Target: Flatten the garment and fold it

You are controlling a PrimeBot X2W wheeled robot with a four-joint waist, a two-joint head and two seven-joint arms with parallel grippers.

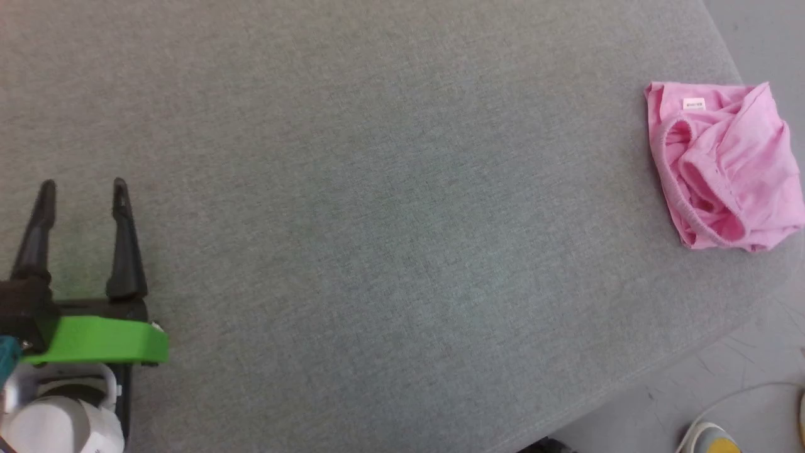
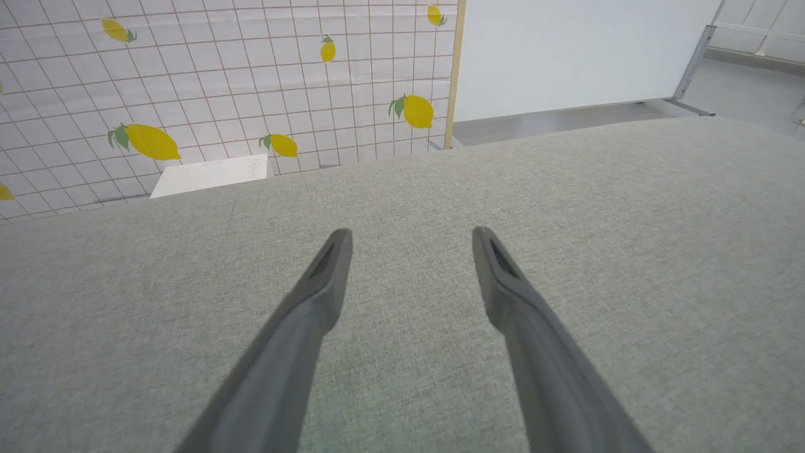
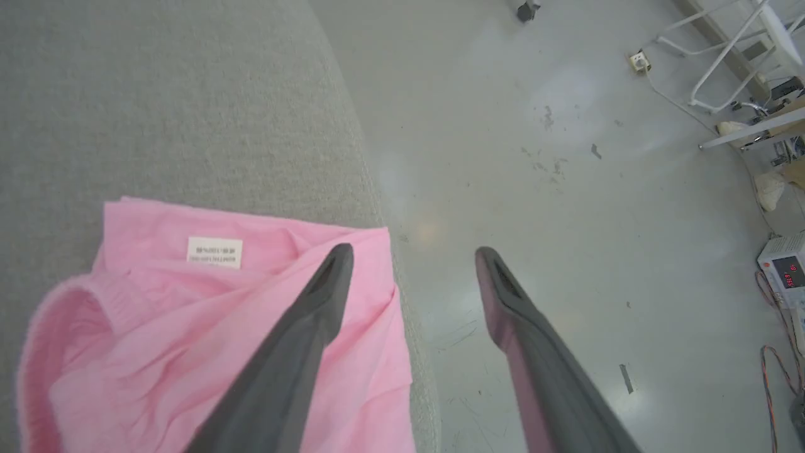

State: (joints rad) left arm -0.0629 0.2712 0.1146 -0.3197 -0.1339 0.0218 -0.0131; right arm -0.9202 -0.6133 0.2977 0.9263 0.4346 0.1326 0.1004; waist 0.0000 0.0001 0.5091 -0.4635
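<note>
Right wrist view: right tool empty and spread over the limp, light garment's corner; I'd pinch its gathered edge, left of the tool.

Can't read anything tbh: the small white tag on the thin light-pink cloth garment is too blurry, same for the red digits on the white box.

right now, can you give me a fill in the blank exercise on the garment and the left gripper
1. The garment is ___ in colour.
2. Its small sewn-in tag is ___.
3. In the head view the garment lies near the ___ edge of the table.
4. The left gripper is ___ and holds nothing.
Missing words: pink; white; right; open
</note>
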